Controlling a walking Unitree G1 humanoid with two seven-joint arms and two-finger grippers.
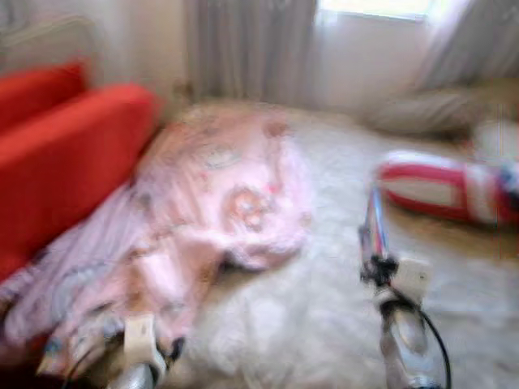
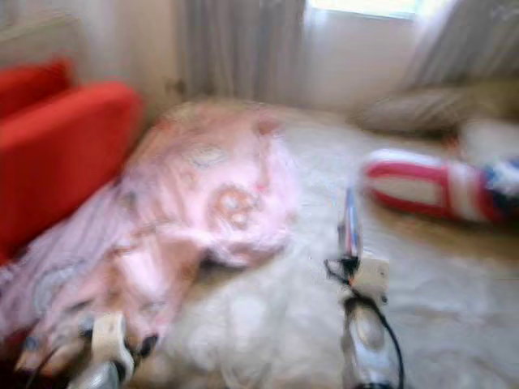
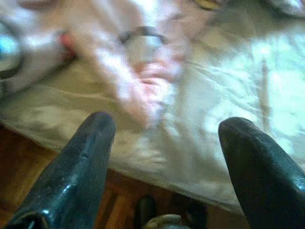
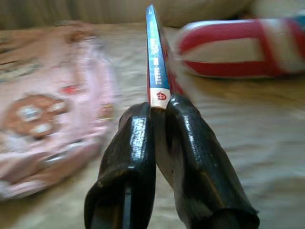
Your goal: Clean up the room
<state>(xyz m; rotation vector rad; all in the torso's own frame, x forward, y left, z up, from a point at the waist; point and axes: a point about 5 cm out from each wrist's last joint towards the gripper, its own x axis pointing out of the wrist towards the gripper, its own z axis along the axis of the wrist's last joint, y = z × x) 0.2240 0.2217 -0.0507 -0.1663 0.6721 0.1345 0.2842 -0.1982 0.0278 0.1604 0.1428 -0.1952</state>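
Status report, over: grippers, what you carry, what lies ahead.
Right gripper shut on thin blue book, held upright. Left gripper open over pink blanket. Striped cushion on the pale bed ahead right. Views blurred.

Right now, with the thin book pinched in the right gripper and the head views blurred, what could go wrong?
1. The right gripper grips the thin book only at its bottom edge, so it may pivot or slip out.
2. The head views are blurred, suggesting motion; the pink blanket trailing towards the edge of the bed by the left gripper could snag it.
3. The striped cushion lies ahead and could be bumped.
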